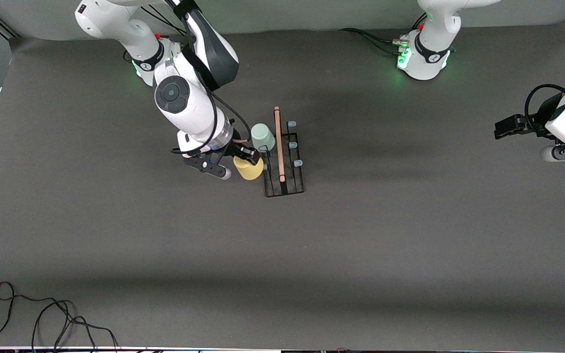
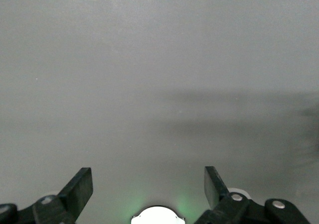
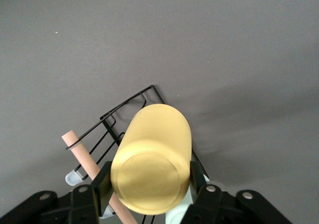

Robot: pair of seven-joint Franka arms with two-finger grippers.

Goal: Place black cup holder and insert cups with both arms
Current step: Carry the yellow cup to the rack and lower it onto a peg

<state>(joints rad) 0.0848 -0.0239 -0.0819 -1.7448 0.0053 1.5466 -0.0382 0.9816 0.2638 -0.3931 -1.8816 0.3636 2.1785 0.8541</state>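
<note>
The black cup holder (image 1: 285,194) stands mid-table with a wooden rod (image 1: 279,147) along its top and pale blue prong tips (image 1: 291,145). A pale green cup (image 1: 262,137) sits on a prong on the side toward the right arm's end. My right gripper (image 1: 246,157) is shut on a yellow cup (image 1: 249,169), held tilted at that same side of the holder, beside the green cup. In the right wrist view the yellow cup (image 3: 152,159) fills the right gripper (image 3: 149,181), over the holder (image 3: 127,102). My left gripper (image 1: 498,128) waits open at the left arm's end, its fingers (image 2: 82,184) wide apart over bare table.
Black cables (image 1: 42,318) lie at the table's edge nearest the front camera, toward the right arm's end. The left arm's green-lit base (image 1: 422,56) stands at the table's back edge.
</note>
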